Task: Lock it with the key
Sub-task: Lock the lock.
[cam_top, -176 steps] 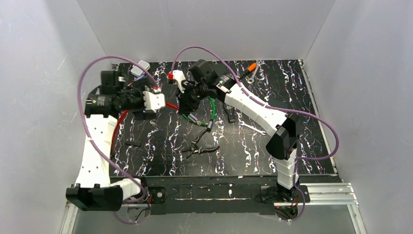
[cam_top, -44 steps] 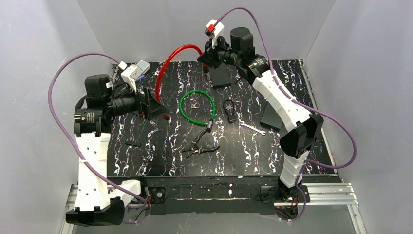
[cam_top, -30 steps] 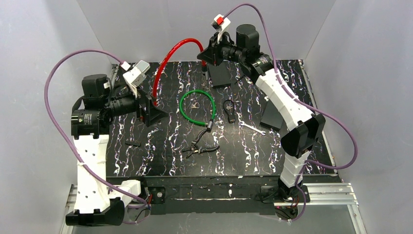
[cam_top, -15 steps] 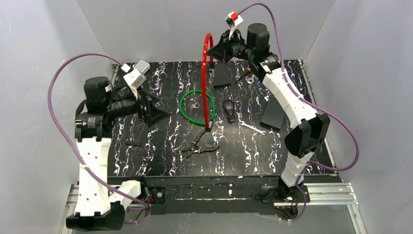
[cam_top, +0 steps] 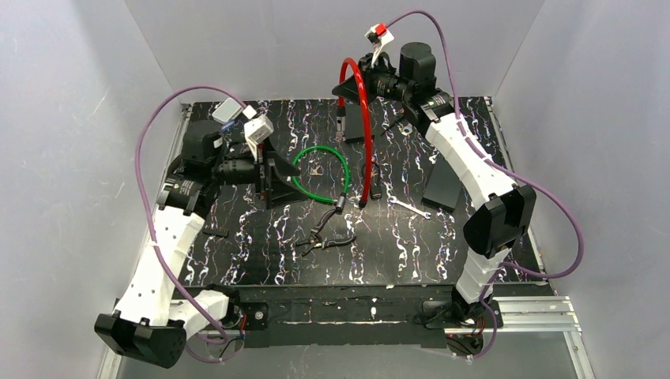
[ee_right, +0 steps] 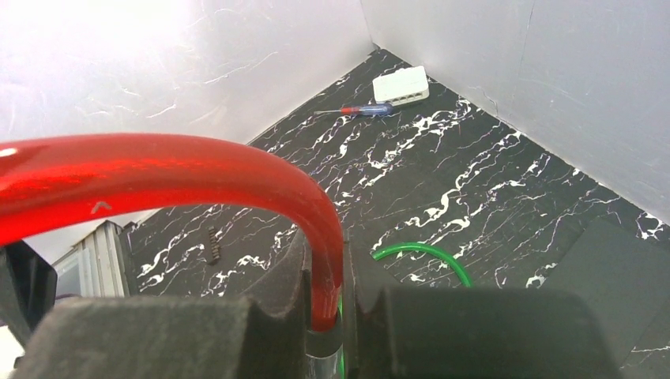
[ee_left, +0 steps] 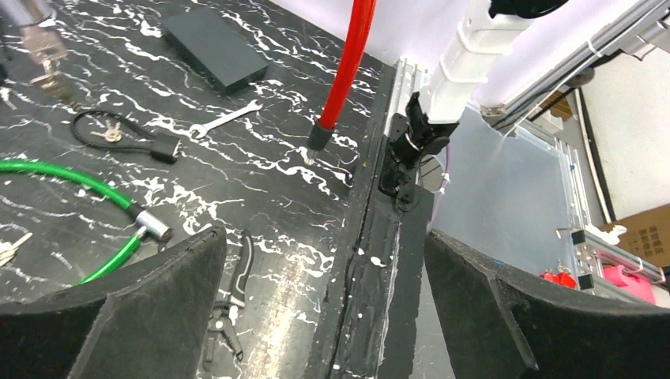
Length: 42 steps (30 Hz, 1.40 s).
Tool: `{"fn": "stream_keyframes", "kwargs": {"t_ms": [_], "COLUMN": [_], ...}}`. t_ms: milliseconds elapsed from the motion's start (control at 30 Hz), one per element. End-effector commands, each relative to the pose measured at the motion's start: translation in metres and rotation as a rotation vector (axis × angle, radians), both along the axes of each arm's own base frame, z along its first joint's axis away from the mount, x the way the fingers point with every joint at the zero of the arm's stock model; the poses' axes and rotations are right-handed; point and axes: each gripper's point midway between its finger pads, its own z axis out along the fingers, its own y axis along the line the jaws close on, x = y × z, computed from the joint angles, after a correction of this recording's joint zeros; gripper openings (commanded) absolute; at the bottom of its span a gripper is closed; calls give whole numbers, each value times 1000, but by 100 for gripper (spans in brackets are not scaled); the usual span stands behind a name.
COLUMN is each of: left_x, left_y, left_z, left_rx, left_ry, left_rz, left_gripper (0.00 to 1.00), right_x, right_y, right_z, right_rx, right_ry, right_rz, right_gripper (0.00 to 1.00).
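Observation:
A red cable lock (cam_top: pixel 365 118) hangs from my right gripper (cam_top: pixel 345 88), which is raised at the back of the table. It arcs up and over, and its free end (cam_top: pixel 363 203) dangles well above the table. In the right wrist view the fingers (ee_right: pixel 276 316) are clamped on the red cable (ee_right: pixel 320 237) near its metal end. A green cable lock (cam_top: pixel 320 175) lies as a loop mid-table with keys (cam_top: pixel 316 168) inside it. My left gripper (cam_top: pixel 272 180) is open and empty, left of the green loop. In the left wrist view (ee_left: pixel 322 237) nothing lies between its fingers.
A small black cable lock (cam_top: pixel 373 178) lies right of the green loop. Pliers (cam_top: pixel 324 237) lie nearer the front, a wrench (cam_top: pixel 411 207) and a black block (cam_top: pixel 444 185) to the right. A white box (cam_top: pixel 229 109) sits at the back left.
My left arm has swung right toward the green loop, gripper still open. The red cable has swung right in my right gripper; its free end now hangs by the small black lock.

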Motion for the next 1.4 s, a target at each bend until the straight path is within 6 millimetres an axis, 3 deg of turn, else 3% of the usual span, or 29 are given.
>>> {"fn": "stream_keyframes", "kwargs": {"t_ms": [0, 167, 633, 1033, 1267, 1367], "left_x": [9, 25, 13, 22, 14, 8], "left_y": [-18, -38, -72, -106, -118, -122], "left_z": [8, 6, 0, -15, -21, -31], "left_rx": [-36, -36, -26, 24, 37, 58], "left_ry": [-20, -30, -24, -23, 0, 14], "left_rz": [-17, -31, -176, -193, -224, -239], "left_gripper": [93, 89, 81, 80, 69, 55], "right_x": [-14, -13, -9, -6, -4, -4], "right_y": [-8, -9, -8, -5, -5, -4], "right_z": [46, 41, 18, 7, -1, -1], "right_rx": [78, 47, 2, -2, -2, 5], "right_ry": [-83, -87, -47, -16, 11, 19], "right_rz": [-23, -58, -94, -106, -114, -113], "right_gripper": [1, 1, 1, 1, 1, 1]}}
